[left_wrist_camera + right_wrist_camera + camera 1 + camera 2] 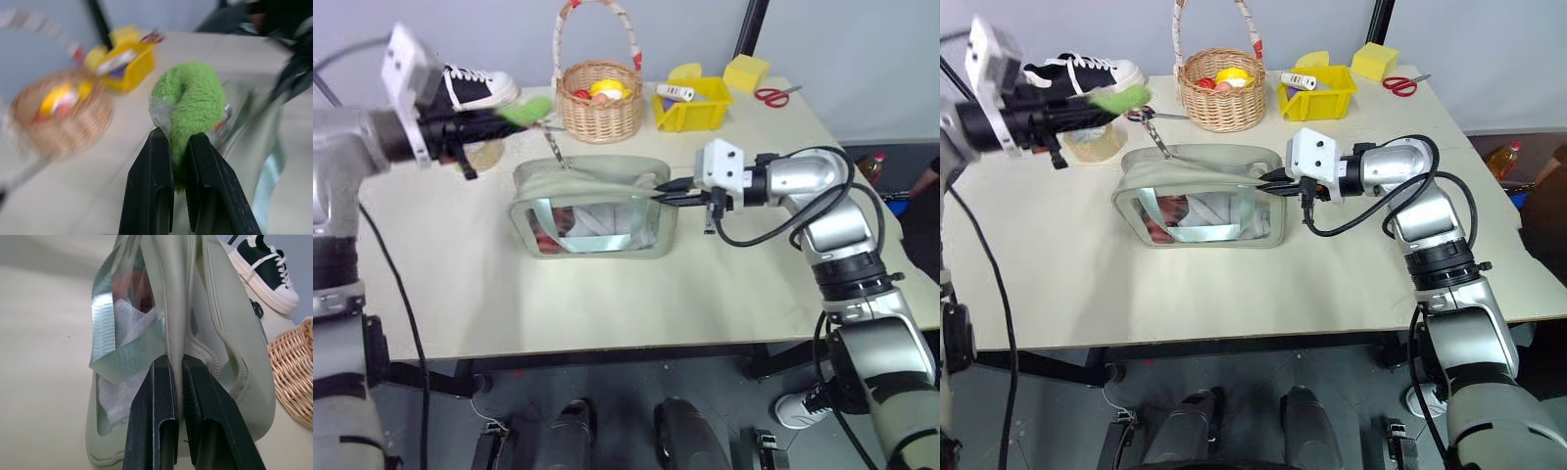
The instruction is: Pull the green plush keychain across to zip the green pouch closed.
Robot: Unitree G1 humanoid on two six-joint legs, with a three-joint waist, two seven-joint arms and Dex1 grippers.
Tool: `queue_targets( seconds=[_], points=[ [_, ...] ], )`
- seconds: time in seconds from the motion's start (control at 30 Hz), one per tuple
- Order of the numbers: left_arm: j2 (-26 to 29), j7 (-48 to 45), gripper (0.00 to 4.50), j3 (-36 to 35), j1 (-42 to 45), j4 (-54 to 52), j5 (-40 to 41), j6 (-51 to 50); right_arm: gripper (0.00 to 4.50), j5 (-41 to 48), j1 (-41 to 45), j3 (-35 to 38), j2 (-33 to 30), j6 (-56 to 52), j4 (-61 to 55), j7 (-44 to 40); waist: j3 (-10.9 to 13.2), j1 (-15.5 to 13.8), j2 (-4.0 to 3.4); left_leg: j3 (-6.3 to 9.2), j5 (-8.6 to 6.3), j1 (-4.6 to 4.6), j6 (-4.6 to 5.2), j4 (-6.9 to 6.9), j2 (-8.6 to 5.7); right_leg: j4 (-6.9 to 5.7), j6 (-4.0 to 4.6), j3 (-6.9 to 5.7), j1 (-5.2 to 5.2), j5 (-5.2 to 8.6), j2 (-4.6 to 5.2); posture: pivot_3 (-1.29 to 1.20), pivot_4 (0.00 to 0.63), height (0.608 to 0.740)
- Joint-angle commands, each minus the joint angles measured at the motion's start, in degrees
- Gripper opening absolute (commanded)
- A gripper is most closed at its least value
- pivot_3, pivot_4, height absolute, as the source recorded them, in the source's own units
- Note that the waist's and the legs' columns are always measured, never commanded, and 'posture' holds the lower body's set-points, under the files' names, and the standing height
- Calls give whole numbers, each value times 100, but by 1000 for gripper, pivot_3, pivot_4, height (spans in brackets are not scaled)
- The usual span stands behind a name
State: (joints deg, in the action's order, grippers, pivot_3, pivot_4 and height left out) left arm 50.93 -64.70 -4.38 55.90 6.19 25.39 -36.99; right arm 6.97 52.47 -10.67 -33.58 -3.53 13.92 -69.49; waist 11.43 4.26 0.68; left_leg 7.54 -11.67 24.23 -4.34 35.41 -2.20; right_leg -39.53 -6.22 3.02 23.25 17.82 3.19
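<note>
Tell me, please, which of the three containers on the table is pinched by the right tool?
The green pouch: the right tool is shut on its end, while the wicker basket and yellow bin stand untouched behind.

One green pouch (592, 211), one wicker basket (599, 103), one yellow bin (693, 103), one sneaker (475, 86), two scissors (776, 95).

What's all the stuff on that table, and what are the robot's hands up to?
green pouch: one, sage, table centre
green plush keychain: one, lime, on a chain from the pouch
wicker basket: one, tan, behind the pouch
yellow bin: one, beside the basket
yellow block: one, far corner
scissors: two, one with red handles, far edge, one with black handles
sneaker: one, black and white
left hand: shut on the keychain
right hand: shut on the pouch's end
</note>
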Motion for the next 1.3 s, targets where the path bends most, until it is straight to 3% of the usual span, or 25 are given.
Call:
queue_targets(
  seconds=[0.03, 0.4, 0.5, 0.67, 0.9, 1.03, 1.17, 1.3],
  points=[
    [146, -189, 34, 194, -147, -237, -106, 60, 0, -44, 162, 27, 49, 49, 13, 77, 0, 15, 0, 0, 0, -2, 0, -2, 2, -1, 0, 0, 1, 0, -4, 0, 150, 740],
    [349, -460, 34, 807, -502, -173, -1030, 1052, 0, -51, 122, 27, 49, 49, -6, 154, 0, -20, 0, 2, 0, -4, 0, -1, 4, -3, 1, 1, -2, 0, -8, 0, 150, 740],
    [261, -442, 1254, 700, -416, -107, -964, 967, 0, -45, 116, 31, 60, 40, 12, 165, 0, -21, 1, 3, 0, -4, 0, -1, 5, -3, 1, 1, -2, 0, -9, 0, 150, 740],
    [434, -477, 3800, 561, -273, -140, -895, 762, 0, -62, 148, 20, 91, 111, 160, 171, 0, -19, 1, 3, 0, -4, 0, -1, 5, -3, 1, 1, -2, 0, -9, 0, 150, 740],
    [1265, -1081, 3800, 353, -352, -504, -612, 248, 0, -74, 253, -5, 192, 274, 373, 170, 0, -3, 1, 4, 0, -4, 0, -3, 8, -2, 1, 2, -1, 0, -16, 0, 150, 740],
    [1443, -951, 3800, 184, -954, -500, -689, 359, 0, -88, 312, -15, 245, 346, 471, 148, 0, -6, 0, 4, 0, -9, 0, -4, 9, -2, 2, 4, -5, 0, -17, 0, 150, 740],
    [1230, -510, 3800, 33, -1558, -515, -777, 509, 0, -97, 330, -14, 268, 363, 487, 111, 0, -19, 1, 5, 0, -17, 0, -8, 13, -3, 5, 5, -10, -1, -21, 0, 150, 740],
    [651, 107, 3800, -102, -1788, -383, -710, 616, 0, -103, 322, -25, 264, 350, 454, 73, 1, -28, 3, 6, 0, -15, 0, -5, 16, -2, 9, 5, -11, -4, -23, 0, 150, 740]
  ],
)
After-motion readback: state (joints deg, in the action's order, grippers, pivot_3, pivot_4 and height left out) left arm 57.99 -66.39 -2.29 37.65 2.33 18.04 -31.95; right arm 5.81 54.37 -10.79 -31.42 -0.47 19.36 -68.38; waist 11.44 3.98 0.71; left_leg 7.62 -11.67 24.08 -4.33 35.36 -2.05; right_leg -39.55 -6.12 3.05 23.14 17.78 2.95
